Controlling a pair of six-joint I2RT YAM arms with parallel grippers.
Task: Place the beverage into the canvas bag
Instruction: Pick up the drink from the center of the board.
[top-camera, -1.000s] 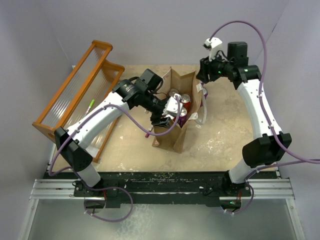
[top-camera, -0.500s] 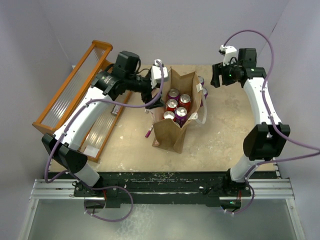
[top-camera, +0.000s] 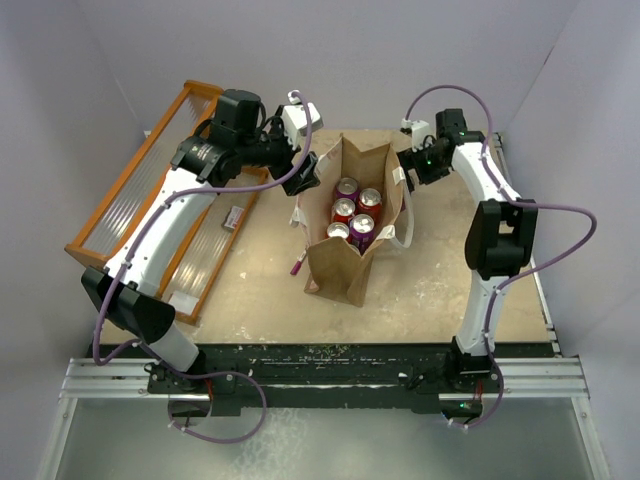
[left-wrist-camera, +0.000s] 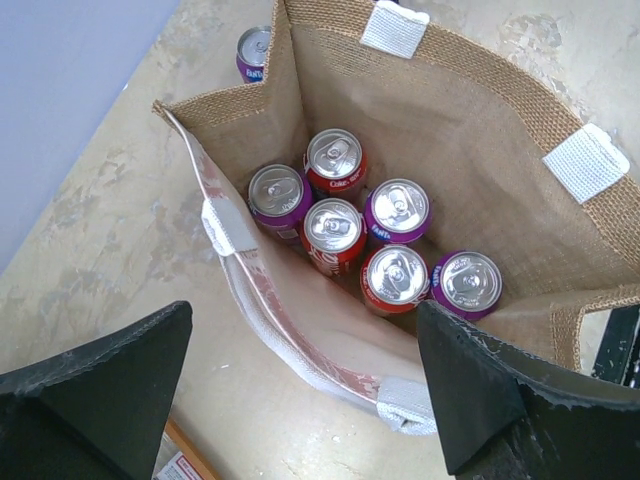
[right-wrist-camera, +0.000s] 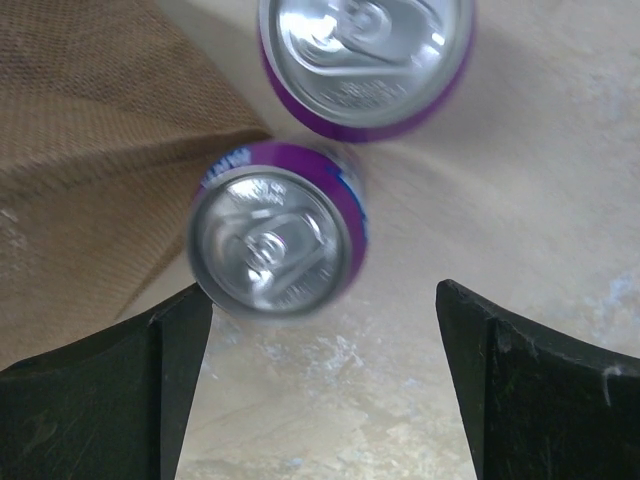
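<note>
Canvas bag (left-wrist-camera: 480, 120) open-topped, six cans (left-wrist-camera: 332, 228) inside: three red, three purple. Left gripper (left-wrist-camera: 303, 330) wide, empty, above its left side. Right gripper (right-wrist-camera: 322, 295) wide, empty, above two purple cans (right-wrist-camera: 275, 250) standing on table (right-wrist-camera: 450, 200) beside bag.

The red can (left-wrist-camera: 334, 165) reads "Coke"; all other lettering is too blurred.

Pale lavender-grey walls (top-camera: 330, 60) enclose a beige, mottled tabletop (top-camera: 440, 270) under soft, even light. An orange slatted rack (top-camera: 120, 212) stands tilted along the left wall. An aluminium rail (top-camera: 100, 382) spans the near edge.
</note>
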